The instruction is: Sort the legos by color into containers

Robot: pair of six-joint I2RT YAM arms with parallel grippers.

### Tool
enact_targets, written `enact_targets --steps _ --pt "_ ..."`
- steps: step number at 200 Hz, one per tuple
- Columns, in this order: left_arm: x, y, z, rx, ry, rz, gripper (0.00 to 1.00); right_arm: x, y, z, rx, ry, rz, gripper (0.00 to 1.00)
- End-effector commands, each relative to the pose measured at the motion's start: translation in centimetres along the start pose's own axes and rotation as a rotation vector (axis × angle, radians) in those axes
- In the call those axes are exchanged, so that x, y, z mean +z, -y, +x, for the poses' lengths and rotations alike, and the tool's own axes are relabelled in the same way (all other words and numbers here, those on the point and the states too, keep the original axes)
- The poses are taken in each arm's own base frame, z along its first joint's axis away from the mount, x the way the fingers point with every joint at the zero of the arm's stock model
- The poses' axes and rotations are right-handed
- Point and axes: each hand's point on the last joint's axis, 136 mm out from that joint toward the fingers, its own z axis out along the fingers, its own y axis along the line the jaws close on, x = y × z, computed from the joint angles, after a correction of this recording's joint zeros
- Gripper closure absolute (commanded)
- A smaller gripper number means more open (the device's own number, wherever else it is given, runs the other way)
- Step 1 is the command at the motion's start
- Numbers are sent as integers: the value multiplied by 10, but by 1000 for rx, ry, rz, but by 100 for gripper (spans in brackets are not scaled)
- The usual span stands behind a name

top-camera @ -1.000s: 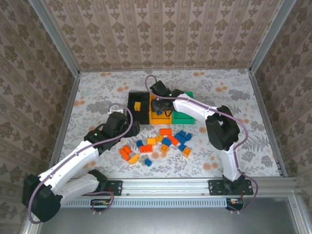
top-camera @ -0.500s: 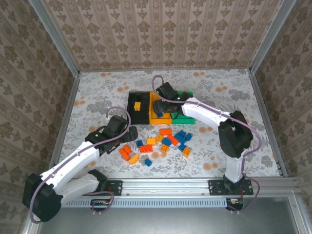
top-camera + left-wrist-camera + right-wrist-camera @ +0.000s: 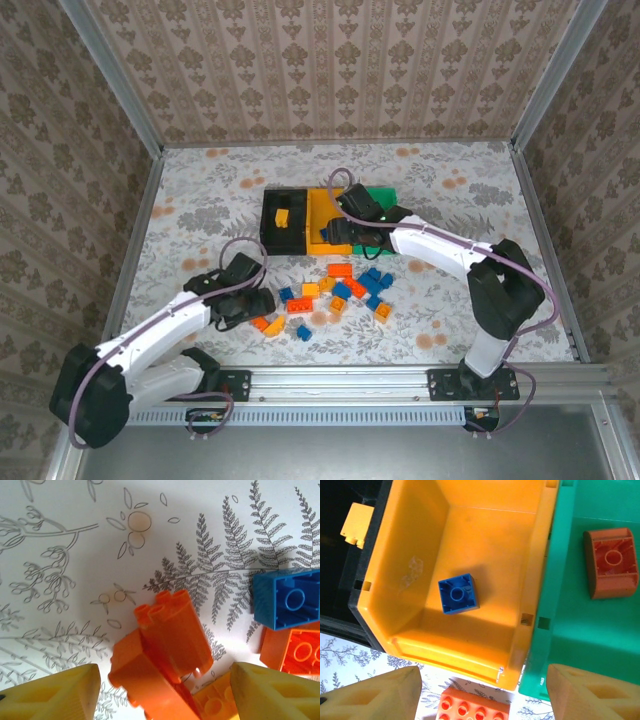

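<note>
- Left gripper is straddling an orange brick on the table, jaws apart and gripping nothing; the next move is likely closing, then lifting toward the green bin.
- Right gripper is hovering released over the yellow bin, where a blue brick is lying.
- A yellow brick is crowding the target, risking a double pick.

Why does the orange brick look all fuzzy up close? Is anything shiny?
Left wrist view: the orange brick is blurry, probably because it is too near the lens; the blue brick farther off looks sharper. Right wrist view: crisp, with a pale shiny patch inside the yellow bin.
</note>
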Motion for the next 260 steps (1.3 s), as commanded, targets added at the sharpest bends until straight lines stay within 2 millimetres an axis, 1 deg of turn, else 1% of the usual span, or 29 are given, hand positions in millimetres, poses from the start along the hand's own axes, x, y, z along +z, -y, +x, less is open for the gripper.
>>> enact_targets --steps 1,20,46,59,78,90,112,126,142,155,176,201,213,223,244,260 --pt "-7 -12 18 -29 -48 -36 29 -11 -3 -11 33 46 -38 32" --pt "-6 -12 28 -26 -67 -31 29 -11 -2 -11 35 49 -44 32" --pt "10 -12 42 -12 -129 -45 28 -10 0 -12 40 52 -44 32" --pt "15 -11 42 2 -145 -59 29 -10 2 -12 45 52 -45 32" --pt "19 -6 37 29 -148 -71 32 -12 4 -11 48 56 -48 32" --pt "20 -4 35 40 -148 -73 37 -14 6 -12 50 60 -49 32" --pt "21 -10 35 39 -146 -95 45 -15 9 -11 54 63 -50 32" --pt "21 -14 35 37 -140 -109 48 -16 10 -11 54 66 -51 32" --pt "19 -16 34 38 -130 -113 55 -16 12 -11 53 66 -50 32" --pt "17 -16 33 44 -122 -113 63 -15 13 -10 55 65 -48 32" --pt "11 -17 31 50 -110 -115 72 -15 14 -12 60 68 -47 32" --pt "2 -16 32 58 -106 -112 79 -17 15 -14 67 73 -52 32" --pt "-6 -13 31 75 -96 -109 81 -18 15 -14 69 75 -53 32" --pt "-17 -8 27 98 -76 -105 82 -19 16 -15 75 77 -53 32" --pt "-44 12 13 170 -8 -72 83 -22 21 -14 95 80 -52 31" --pt "-58 38 -9 223 54 -19 83 -25 30 -13 115 90 -38 32"
